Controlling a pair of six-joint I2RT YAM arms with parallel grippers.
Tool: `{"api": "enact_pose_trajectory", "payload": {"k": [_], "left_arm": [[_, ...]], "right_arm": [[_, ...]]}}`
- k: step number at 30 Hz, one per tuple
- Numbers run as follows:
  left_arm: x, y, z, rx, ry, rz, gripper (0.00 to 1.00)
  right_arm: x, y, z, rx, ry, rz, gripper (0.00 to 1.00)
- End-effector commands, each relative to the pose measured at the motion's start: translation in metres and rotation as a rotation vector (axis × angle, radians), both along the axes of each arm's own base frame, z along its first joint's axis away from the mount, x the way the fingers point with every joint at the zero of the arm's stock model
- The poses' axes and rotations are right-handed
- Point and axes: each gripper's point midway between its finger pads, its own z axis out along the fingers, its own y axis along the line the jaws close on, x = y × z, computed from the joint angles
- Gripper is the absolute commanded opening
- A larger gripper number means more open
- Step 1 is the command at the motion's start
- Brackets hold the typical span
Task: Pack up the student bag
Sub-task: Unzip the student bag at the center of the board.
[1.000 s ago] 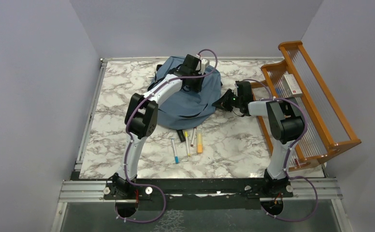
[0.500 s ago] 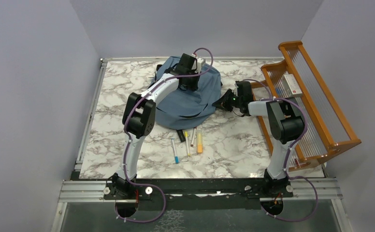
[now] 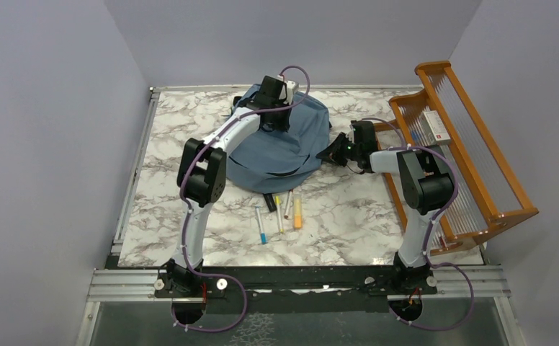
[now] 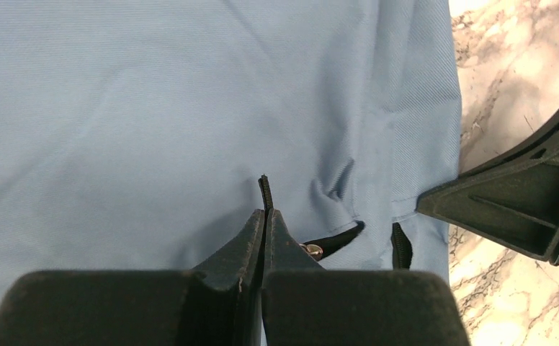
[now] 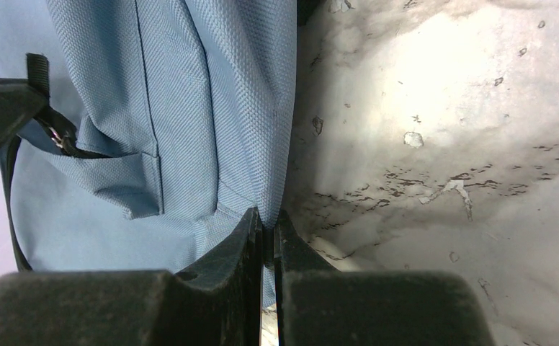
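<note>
The student bag (image 3: 284,148), dusty-blue fabric with black zipper lines, lies at the back middle of the marble table. My left gripper (image 3: 272,122) is over its top, and in the left wrist view it (image 4: 265,215) is shut on a thin black zipper pull (image 4: 264,187) sticking out between the tips. A short open stretch of zipper (image 4: 334,241) shows just right of the tips. My right gripper (image 3: 329,153) is at the bag's right edge, shut on a fold of the blue fabric (image 5: 273,180) just above the table.
Several pens and markers (image 3: 280,210) and a small black item (image 3: 269,201) lie in front of the bag. An orange wooden rack (image 3: 478,158) holding a white box (image 3: 434,126) stands along the right side, close behind my right arm.
My left gripper has shut on the zipper pull and shifted left and toward the back across the bag's top. The right gripper has held still on the fabric.
</note>
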Motion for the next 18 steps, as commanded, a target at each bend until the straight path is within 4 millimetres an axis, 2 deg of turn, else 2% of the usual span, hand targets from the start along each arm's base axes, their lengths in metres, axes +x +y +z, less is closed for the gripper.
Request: {"api": "enact_pose_trajectory", "payload": {"k": [1, 5, 18], "left_arm": [[0.024, 0.027, 0.051, -0.034, -0.129, 0.100, 0.00], [0.028, 0.042, 0.059, -0.025, -0.156, 0.139, 0.00], [0.048, 0.117, 0.071, 0.036, -0.226, 0.307, 0.00]], "right_arm": [[-0.009, -0.001, -0.010, -0.007, 0.036, 0.030, 0.11], [-0.009, 0.000, -0.011, -0.007, 0.037, 0.033, 0.11], [-0.008, 0.001, -0.007, -0.002, 0.031, 0.039, 0.11]]}}
